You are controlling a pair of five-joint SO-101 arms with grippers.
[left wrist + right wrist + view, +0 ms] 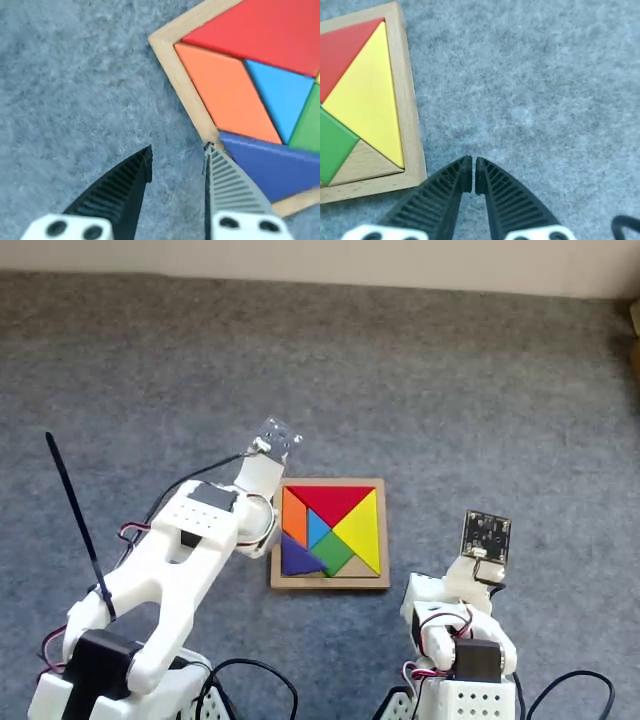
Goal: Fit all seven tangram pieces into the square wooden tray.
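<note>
Wooden tray [330, 583] lies on grey carpet [450, 390] between the arms with coloured pieces [340, 520] inside, left gripper [177, 150] partly open and empty at its left rim, right gripper [472, 172] pinched nearly closed, empty, off its right side.

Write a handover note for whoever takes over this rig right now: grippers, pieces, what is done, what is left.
Left gripper: open, on the carpet beside the tray, one fingertip at the rim by the purple piece.
Right gripper: shut, holding nothing, over carpet off the tray's corner.
Done: red, yellow, orange, blue, green lie flat in the tray.
Left: purple seems to ride up on the rim; press it in. The wood-coloured triangle beside yellow may be an empty slot or the seventh piece; check.
</note>
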